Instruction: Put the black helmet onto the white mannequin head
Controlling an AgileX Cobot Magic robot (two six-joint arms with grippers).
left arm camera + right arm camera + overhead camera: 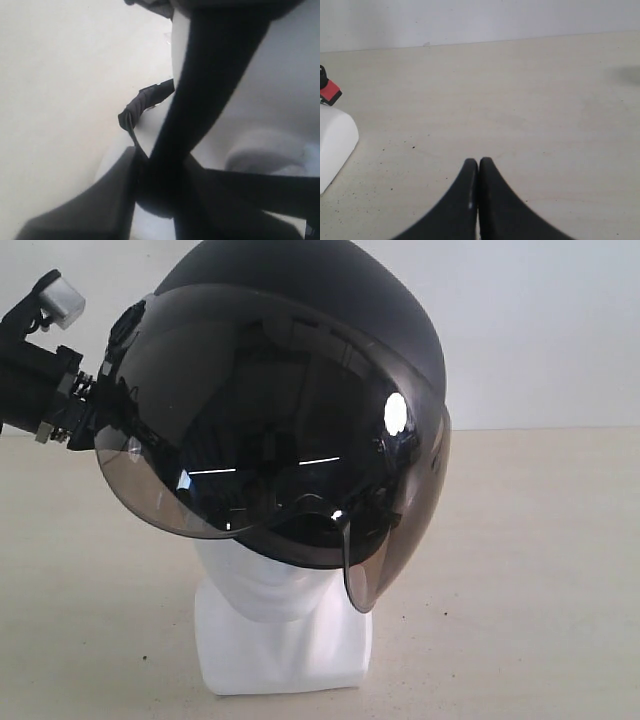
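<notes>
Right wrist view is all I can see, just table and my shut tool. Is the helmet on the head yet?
Observer: Yes, the black helmet sits on the white mannequin head.
Operator: Can you see its face?
Observer: No, the smoky visor hides it; only chin and neck show.
Operator: Where's the other tool?
Observer: The left tool is at the helmet's side, a black strap running between its fingers.

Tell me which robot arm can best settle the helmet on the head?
Probably the left: the left gripper is at the side of the black helmet, a strap between its fingers. The right gripper sits shut over the table, away from the white mannequin head.
</notes>
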